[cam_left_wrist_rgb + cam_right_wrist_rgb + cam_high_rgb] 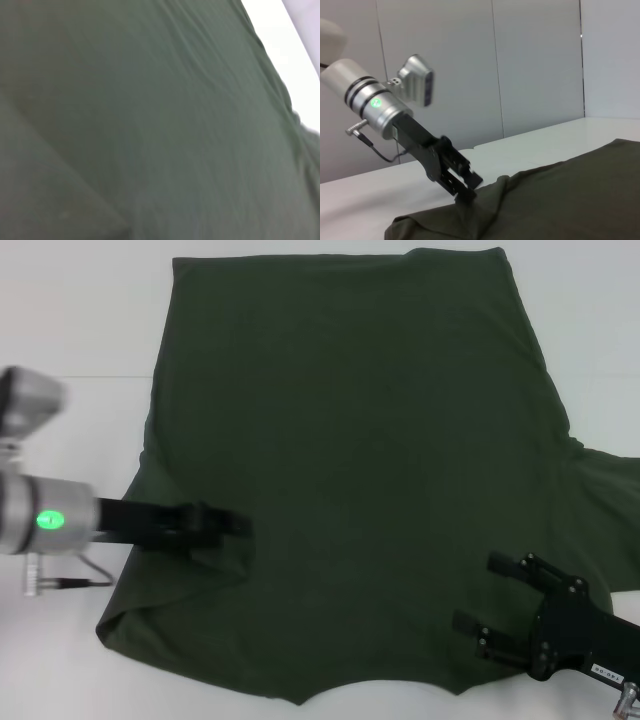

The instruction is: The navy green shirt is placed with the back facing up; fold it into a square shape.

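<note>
Nearest, right gripper (487, 605), lower right of frame: fingers spread, empty, over the shoulder. Left gripper (232, 527), left: releasing folded sleeve fabric. Shirt (360, 440), centre, flat on white table (80, 310): soft, light, limp; best gripped at edges.

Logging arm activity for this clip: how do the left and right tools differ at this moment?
The left tool releases a raised fold of the dark olive-green fabric T-shirt near its left sleeve; the right tool is open, gripping nothing. Left reaches in from the side, right from the near corner. Both are black and over the shirt.
</note>
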Robot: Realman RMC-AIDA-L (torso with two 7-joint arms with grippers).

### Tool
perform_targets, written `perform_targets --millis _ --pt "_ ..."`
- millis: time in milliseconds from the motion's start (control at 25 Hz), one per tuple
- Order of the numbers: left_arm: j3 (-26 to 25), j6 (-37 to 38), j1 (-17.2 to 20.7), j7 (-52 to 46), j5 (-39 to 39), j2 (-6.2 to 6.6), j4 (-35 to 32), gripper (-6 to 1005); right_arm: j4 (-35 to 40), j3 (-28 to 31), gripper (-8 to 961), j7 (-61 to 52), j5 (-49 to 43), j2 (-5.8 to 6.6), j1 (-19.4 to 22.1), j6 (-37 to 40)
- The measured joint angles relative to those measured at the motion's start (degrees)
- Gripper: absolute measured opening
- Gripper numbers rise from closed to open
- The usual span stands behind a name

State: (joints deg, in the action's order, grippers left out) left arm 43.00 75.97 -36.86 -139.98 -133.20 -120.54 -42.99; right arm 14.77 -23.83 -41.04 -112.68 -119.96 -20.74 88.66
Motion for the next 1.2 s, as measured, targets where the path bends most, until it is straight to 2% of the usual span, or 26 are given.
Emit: perform_targets --millis 80,200,320,360,440,560,880,1200 --pt "-5.18 2.26 0.56 -0.29 0.07 1.02 0.87 544 0.00 0.01 915 0.00 0.00 0.00 0.08 0.02" --pt "-13.62 5.50 1.28 -1.27 0.15 4.12 5.44 546 0.00 0.02 915 0.00 0.00 0.00 0.15 0.03" --pt "-18.57 5.69 2.04 -3.32 0.18 7.01 11.19 549 0.00 0.02 914 0.00 0.00 0.00 0.18 -0.05" --pt "-19.29 5.19 2.37 -3.96 0.17 7.41 12.19 549 0.00 0.02 914 0.00 0.00 0.00 0.15 -0.20" --pt "-20.08 3.18 3.24 -5.61 0.15 7.60 13.32 551 0.00 0.02 914 0.00 0.00 0.00 -0.02 -0.31" --pt "-20.27 0.90 3.93 -6.76 0.13 7.17 13.89 550 0.00 0.02 914 0.00 0.00 0.01 -0.25 -0.33" --pt "-20.25 -2.56 3.40 -9.18 -0.04 6.95 17.50 547 0.06 0.02 914 -0.51 0.00 0.08 -0.19 -0.33" --pt "-20.41 -5.02 3.42 -11.18 0.12 6.52 17.88 544 0.00 0.02 914 -0.53 0.00 0.09 0.09 -0.40"
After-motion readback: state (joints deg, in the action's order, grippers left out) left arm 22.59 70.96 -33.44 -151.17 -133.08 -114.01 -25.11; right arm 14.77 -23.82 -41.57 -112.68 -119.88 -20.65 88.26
